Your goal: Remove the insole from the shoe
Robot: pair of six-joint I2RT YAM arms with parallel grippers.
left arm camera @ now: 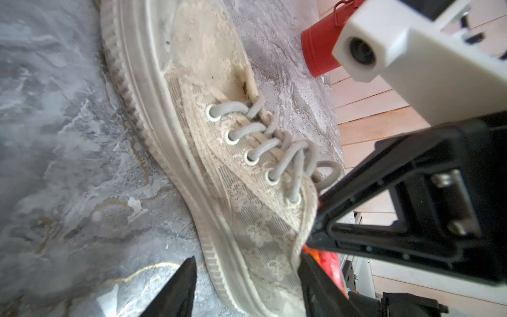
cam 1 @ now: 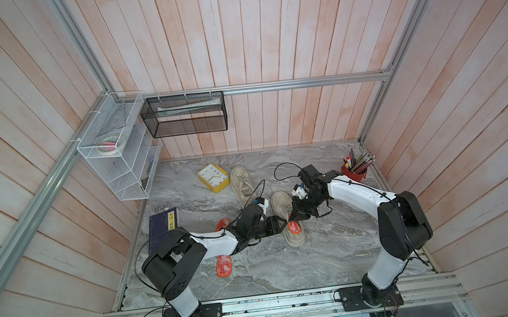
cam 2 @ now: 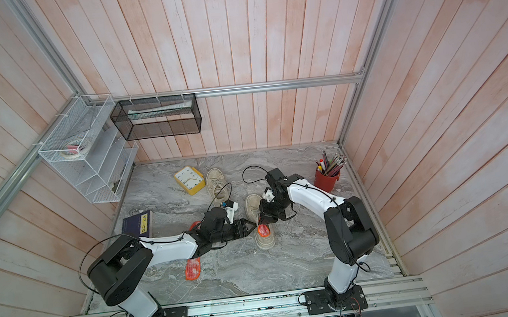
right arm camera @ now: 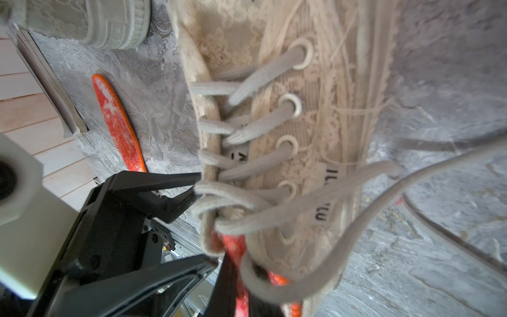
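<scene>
Two jobs: right fingers [cam 1: 295, 216] pinching insole [cam 1: 294, 227], so peel slowly up, toward worktop's front edge; left fingers [cam 1: 279, 223], spread astride shoe [cam 1: 282, 204] wall, should pin it.

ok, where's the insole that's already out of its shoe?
In both top views the loose insole lies flat on the table, partly under the left arm, between the book and the nearer shoe.

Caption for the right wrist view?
Right end effector pinches the orange insole at the beige shoe's opening; a spare insole lies nearby.
</scene>
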